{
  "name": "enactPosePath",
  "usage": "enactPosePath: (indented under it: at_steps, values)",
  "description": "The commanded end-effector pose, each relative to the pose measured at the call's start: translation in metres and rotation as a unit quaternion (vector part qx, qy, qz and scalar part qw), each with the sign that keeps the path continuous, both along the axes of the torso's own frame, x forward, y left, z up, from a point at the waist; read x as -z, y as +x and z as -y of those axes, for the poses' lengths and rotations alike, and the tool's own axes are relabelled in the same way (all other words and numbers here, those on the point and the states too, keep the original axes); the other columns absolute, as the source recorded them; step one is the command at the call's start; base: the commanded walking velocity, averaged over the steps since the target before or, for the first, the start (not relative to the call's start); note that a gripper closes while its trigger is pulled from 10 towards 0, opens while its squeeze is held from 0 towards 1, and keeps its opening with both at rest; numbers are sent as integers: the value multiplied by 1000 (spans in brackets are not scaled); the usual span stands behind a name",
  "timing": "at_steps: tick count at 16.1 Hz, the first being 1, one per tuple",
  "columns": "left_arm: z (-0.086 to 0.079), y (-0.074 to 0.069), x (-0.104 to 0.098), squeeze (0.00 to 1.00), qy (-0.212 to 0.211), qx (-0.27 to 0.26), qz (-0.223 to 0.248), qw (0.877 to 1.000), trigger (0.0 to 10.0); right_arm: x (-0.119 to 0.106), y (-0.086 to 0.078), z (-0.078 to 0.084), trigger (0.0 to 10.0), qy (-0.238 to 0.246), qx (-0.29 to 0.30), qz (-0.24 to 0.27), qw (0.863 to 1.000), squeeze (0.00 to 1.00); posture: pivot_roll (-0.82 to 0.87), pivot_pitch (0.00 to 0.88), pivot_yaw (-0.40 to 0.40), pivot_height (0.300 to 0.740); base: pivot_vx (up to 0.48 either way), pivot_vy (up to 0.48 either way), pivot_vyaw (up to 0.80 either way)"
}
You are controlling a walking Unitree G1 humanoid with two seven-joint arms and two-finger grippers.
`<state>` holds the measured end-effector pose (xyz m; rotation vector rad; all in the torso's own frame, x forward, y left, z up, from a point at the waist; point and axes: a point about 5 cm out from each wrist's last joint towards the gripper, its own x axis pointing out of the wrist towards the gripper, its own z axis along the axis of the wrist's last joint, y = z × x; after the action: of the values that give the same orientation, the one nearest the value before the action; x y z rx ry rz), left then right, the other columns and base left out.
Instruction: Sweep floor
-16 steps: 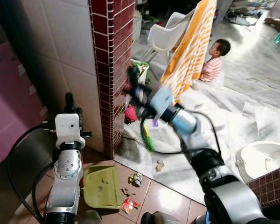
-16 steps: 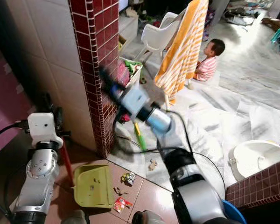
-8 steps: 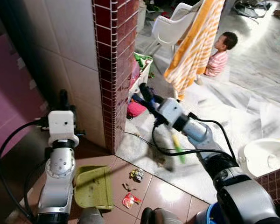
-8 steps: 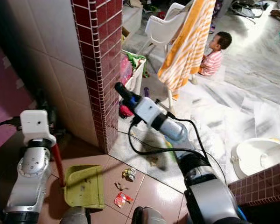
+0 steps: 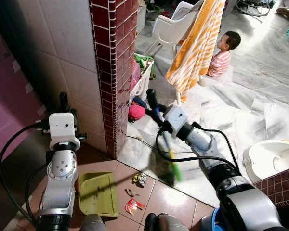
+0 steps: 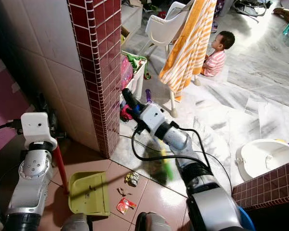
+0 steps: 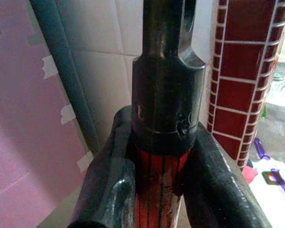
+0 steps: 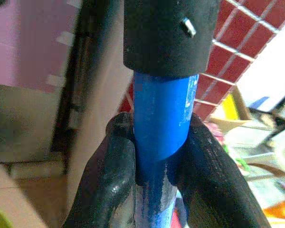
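Broom (image 6: 164,163), blue-handled, head blurred over pale floor beyond litter scraps (image 6: 125,191), was clamped in right gripper (image 8: 154,156); green dustpan (image 6: 89,193), on brown tiles beside red-tiled pillar (image 6: 98,72), stood by red handle clasped in left gripper (image 7: 159,190).

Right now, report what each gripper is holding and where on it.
Left gripper clamps the dustpan's red handle just below its black end cap. Right gripper clamps the broom's blue handle just below its black cap.
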<state>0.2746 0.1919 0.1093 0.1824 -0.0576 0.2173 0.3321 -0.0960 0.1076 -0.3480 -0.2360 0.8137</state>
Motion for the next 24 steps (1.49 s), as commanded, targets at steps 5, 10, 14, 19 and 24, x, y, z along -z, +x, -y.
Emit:
enactPosePath:
  at_steps: [5,10,14,19,24]
  values:
    - [17,23,-1,0,-21,27,21,999,10000,-10,3,-15,10000,73,-59,-66,993,0,36,30,-121,740,0,0,0]
    - [35,36,5,0,-33,46,21,998,10000,-39,4,-17,10000,132,-113,-71,982,0,-5,0,-131,740,0,0,0]
    - [43,43,13,0,-52,67,5,996,10000,-65,8,-8,10000,168,-134,-82,973,0,-20,0,-130,740,0,0,0]
    - [58,48,19,0,-52,109,-12,993,10000,-108,32,30,10000,115,-48,29,992,0,-38,0,-122,740,0,0,0]
    - [59,48,23,0,-17,100,-13,995,10000,-95,34,47,10000,99,35,36,994,0,-47,0,-122,740,0,0,0]
